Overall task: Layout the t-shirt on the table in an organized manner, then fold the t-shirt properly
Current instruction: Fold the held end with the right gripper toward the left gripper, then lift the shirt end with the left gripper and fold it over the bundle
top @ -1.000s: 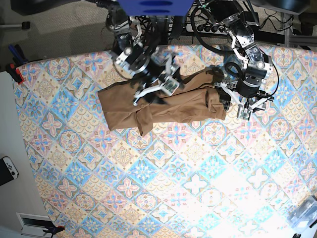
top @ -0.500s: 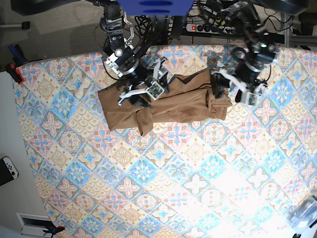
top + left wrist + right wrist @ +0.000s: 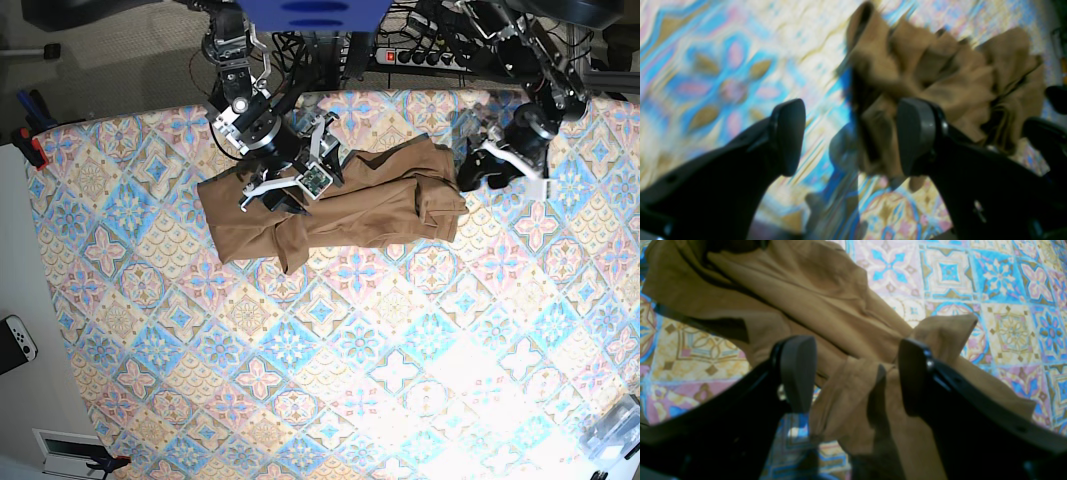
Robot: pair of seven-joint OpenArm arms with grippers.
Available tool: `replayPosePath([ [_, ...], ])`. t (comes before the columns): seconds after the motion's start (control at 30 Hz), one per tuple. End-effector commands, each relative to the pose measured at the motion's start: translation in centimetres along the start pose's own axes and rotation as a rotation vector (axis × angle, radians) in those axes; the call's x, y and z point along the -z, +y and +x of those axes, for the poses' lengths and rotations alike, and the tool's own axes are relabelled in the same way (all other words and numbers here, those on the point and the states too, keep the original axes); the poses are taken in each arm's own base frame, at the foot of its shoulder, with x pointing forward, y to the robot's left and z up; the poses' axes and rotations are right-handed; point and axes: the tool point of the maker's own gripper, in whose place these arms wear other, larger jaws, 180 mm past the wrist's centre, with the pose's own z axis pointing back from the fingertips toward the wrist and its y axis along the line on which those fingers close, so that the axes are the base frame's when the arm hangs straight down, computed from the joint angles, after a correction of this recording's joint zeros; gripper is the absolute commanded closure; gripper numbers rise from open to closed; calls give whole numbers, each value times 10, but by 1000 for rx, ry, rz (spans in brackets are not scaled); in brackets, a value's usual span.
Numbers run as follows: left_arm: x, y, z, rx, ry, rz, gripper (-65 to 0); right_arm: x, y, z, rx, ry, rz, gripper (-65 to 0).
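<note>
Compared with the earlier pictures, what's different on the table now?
The left gripper has swung toward the right of the base view, its open jaws now over the edge of the t-shirt. Nothing was visibly grasped or released. The shirt lies crumpled as before, and the right gripper has barely moved since the last picture.

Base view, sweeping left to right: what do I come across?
The small black device with a round button, then the right gripper, open above the tan-brown t-shirt, then the left gripper, open.
</note>
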Motion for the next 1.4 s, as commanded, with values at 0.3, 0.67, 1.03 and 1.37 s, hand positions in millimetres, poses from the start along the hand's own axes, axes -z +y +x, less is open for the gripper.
replayPosePath([
  [0.3,31,-12,-7,-58,26,-88,-416,-3,-5,9,-6,-40,-9,-372],
  [0.67,61,-29,-40,-108,145,-172,-378,-2,-7,9,-12,-41,-11,-372],
  [1.03,69,-27,-30,-83,151,-161,0,-5,-13,1,-11,-25,-23,-372],
  [1.37,29,-70,37,249,0,-153,0,-14,-45,-20,23,25,-111,-372],
])
